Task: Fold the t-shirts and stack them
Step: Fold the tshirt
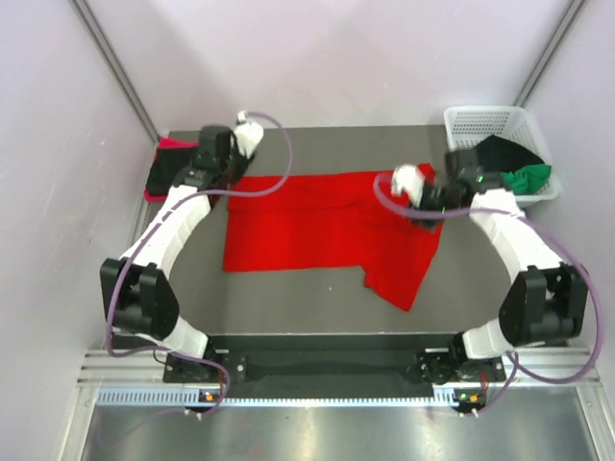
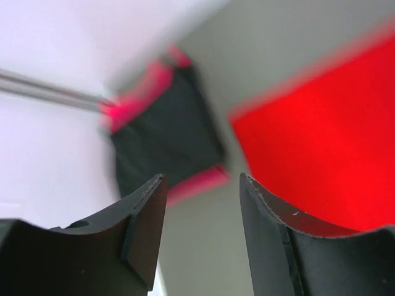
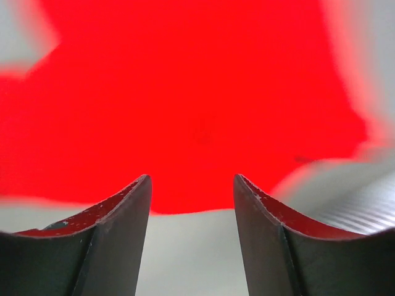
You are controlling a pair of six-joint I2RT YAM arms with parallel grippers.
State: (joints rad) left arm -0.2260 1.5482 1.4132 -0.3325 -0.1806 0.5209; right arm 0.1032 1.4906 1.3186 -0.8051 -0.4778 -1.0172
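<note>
The red shirt point(image 1: 317, 226) lies spread across the middle of the bench point(image 1: 288, 303). The right claw point(image 3: 191, 185) hangs open and empty over its right part. The left claw point(image 2: 200, 188), also open and empty, is by the far-left corner, near a folded black shirt point(image 2: 166, 135) lying on a pink shirt point(image 2: 145, 92). A basket point(image 1: 476, 120) at the far-right corner holds a green shirt point(image 1: 530, 177) and a second black shirt point(image 1: 502, 152).

Shows pale lilac walls point(image 1: 336, 58) around a dark grey table point(image 1: 288, 298), thin metal struts point(image 1: 116, 69) in far corners; lit evenly.
</note>
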